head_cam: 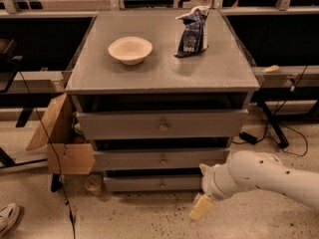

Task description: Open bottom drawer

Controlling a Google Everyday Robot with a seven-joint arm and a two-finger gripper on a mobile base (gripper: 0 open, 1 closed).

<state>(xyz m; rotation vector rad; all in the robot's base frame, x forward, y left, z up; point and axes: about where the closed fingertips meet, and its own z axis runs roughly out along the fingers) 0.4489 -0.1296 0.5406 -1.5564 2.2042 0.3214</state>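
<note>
Bottom drawer [149, 183] sits lowest in the grey cabinet [159, 76], its front close under the middle drawer [149, 160], with a small knob [162, 185] at centre. At 3 o'clock from the knob the gripper [202, 188] covers the drawer's right end. Its two cream fingers [200, 207] are spread apart and hold nothing; the upper tip barely shows. The white arm [264, 178] runs off toward 4 o'clock, cut by the edge. A cardboard box [62, 141] leans at the cabinet's 9 o'clock side. Something under it is hard to make out. On top stand a bowl [130, 49] and a dark bag [193, 31]. A shoe [7, 218] is cut off at 8 o'clock.
</note>
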